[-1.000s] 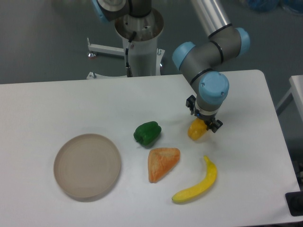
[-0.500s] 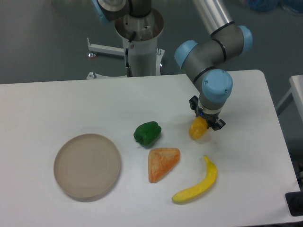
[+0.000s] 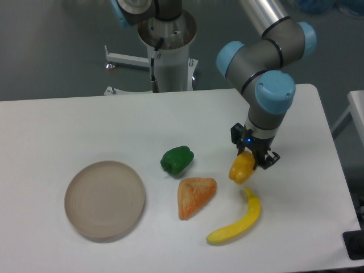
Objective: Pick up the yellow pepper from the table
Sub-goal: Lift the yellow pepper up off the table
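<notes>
Single overhead view of the work surface. The two-finger black claw (image 3: 251, 161) of the grey and blue arm points down and is clamped on the small, stubby, lumpy yellow-orange toy pepper (image 3: 242, 169), which sits between and just below the fingers, its lower half hanging out toward the left. The grip from above suits a lift: the pepper is held at its upper part so that the claw need not reach the large flat white bench (image 3: 68, 125). The pepper is already clear of the bench; judged from the task, the grasp is made and the lift is the step in hand. The other items lie apart on the bench, so the pepper can rise without dragging them: a long curved yellow toy banana (image 3: 238, 220) just below the pepper, an orange triangular wedge (image 3: 195, 196) to its lower left, a green toy pepper (image 3: 177, 160) further left, and a round beige plate (image 3: 104, 199) well apart at the left.
</notes>
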`<control>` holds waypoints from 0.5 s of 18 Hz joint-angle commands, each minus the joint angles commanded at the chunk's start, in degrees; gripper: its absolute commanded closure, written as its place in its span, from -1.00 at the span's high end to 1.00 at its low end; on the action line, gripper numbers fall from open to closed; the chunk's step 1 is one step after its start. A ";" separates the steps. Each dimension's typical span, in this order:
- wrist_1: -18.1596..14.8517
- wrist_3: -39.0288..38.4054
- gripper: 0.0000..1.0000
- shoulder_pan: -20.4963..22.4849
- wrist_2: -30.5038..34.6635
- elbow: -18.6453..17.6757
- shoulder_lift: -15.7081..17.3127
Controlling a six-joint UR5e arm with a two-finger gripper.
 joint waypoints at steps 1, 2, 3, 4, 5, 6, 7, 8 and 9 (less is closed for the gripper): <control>0.00 -0.44 -0.25 -0.62 0.09 1.14 -0.70; 0.09 -0.62 -0.25 -0.88 0.17 2.03 -1.41; 0.09 -0.62 -0.25 -1.06 0.18 2.56 -1.85; 0.09 -0.54 -0.25 -1.41 0.18 2.74 -2.12; 0.17 -0.54 -0.25 -1.50 0.35 2.65 -2.12; 0.52 -0.36 -0.25 -1.50 0.70 2.74 -2.29; 1.31 -0.36 -0.25 -1.50 0.79 2.65 -2.64; 1.84 -0.27 -0.25 -1.59 0.88 2.65 -2.82; 2.19 -0.27 -0.25 -1.59 0.88 2.65 -3.08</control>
